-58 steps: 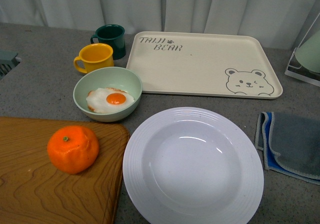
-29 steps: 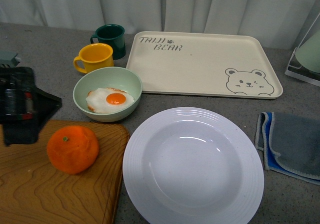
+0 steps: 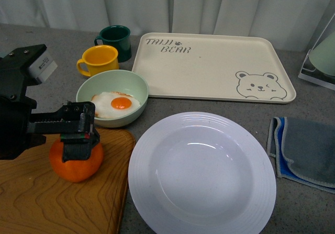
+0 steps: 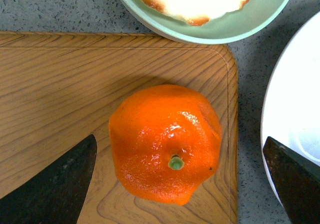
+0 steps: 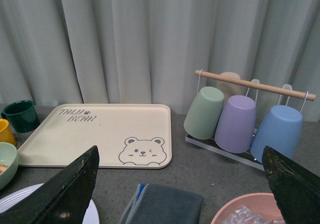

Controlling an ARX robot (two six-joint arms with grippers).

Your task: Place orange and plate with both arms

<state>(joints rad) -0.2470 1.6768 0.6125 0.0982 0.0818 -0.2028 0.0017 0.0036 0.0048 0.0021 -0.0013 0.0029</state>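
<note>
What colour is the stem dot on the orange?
Green. The stem dot of the lumpy bright orange mandarin shows best in the left wrist view.

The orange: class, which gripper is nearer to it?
Left. The left gripper hangs open right above the orange; the right gripper is elsewhere, facing the tray and cup rack.

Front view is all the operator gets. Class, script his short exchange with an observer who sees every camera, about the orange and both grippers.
Operator: The left gripper covers the top of the orange. Is it gripped?
Observer: No. In the left wrist view the fingers stand wide apart on either side, clear of its skin.
Operator: And the other arm? It is out of my picture.
Observer: The right wrist view shows the right gripper open and empty, facing the tray and a cup rack.
</note>
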